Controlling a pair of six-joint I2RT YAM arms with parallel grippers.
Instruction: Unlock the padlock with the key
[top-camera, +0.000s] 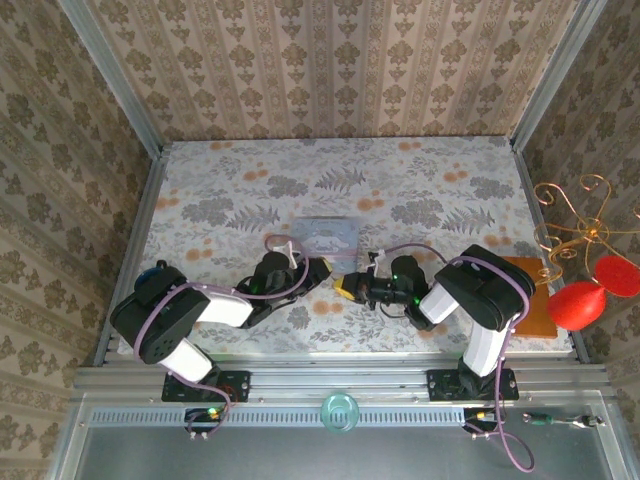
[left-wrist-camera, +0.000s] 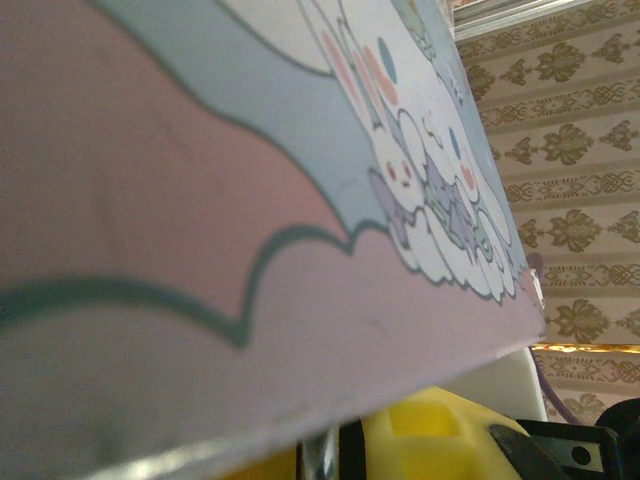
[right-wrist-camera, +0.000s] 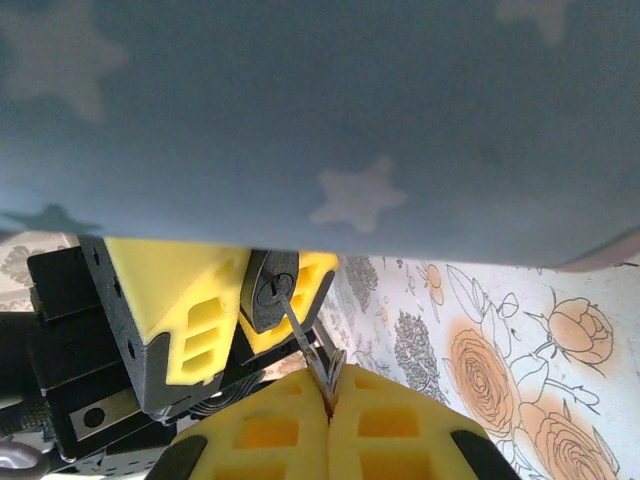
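Observation:
The padlock (right-wrist-camera: 270, 290), a small dark body, sits clamped between the yellow fingers (right-wrist-camera: 180, 305) of my left gripper (top-camera: 322, 272), its keyhole facing my right gripper. My right gripper (right-wrist-camera: 328, 395) is shut on the thin grey key (right-wrist-camera: 318, 362), whose blade reaches up to the keyhole and touches it. In the top view the two grippers meet tip to tip near the table's middle, the right gripper (top-camera: 352, 289) just right of the left. The left wrist view has a yellow finger (left-wrist-camera: 440, 440) at its bottom edge under the box.
A bluish box with cartoon prints lies just behind the grippers and hangs close over both wrist cameras. A brown board (top-camera: 530, 300), red bulbs (top-camera: 585, 300) and gold wire stand at the right edge. Flowered tabletop (top-camera: 230, 190) stretches behind.

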